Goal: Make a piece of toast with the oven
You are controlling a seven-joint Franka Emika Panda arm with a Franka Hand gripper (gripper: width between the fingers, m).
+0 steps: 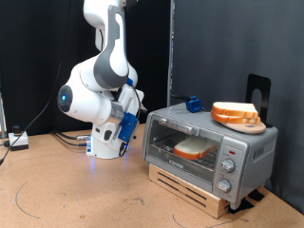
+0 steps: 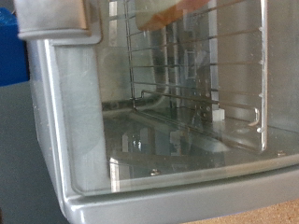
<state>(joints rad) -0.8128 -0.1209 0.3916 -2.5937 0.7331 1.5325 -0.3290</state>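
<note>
1. The oven (image 1: pixel 207 147) sits on a low wooden pallet (image 1: pixel 195 188) on the brown worktop (image 1: pixel 76 195), its glass door closed and its two knobs stacked down the panel on the exterior view's right.
2. The piece of toast (image 1: pixel 194 148) lies inside the oven on the wire rack, seen through the door glass.
3. On the oven's roof, over the knob end, rests a stack of bread slices (image 1: pixel 236 115); a small blue object (image 1: pixel 193 104) sits at the roof's back edge, further to the exterior view's left.
4. A black stand (image 1: pixel 257 95) rises just behind the stack.
5. The white robot arm (image 1: pixel 100 90) is folded down beside the oven, on the exterior view's left, and the gripper (image 1: pixel 131 126) hangs close to the oven's side wall; nothing stands between them.
6. I cannot tell whether the gripper's fingers are apart or together: they are too small in the exterior view and do not show in the wrist view.
7. The wrist view is filled by the oven's metal frame, glass and rack wires, very near.
8. Cables (image 1: pixel 66 139) trail over the worktop behind the arm's base, well apart from the oven.
</note>
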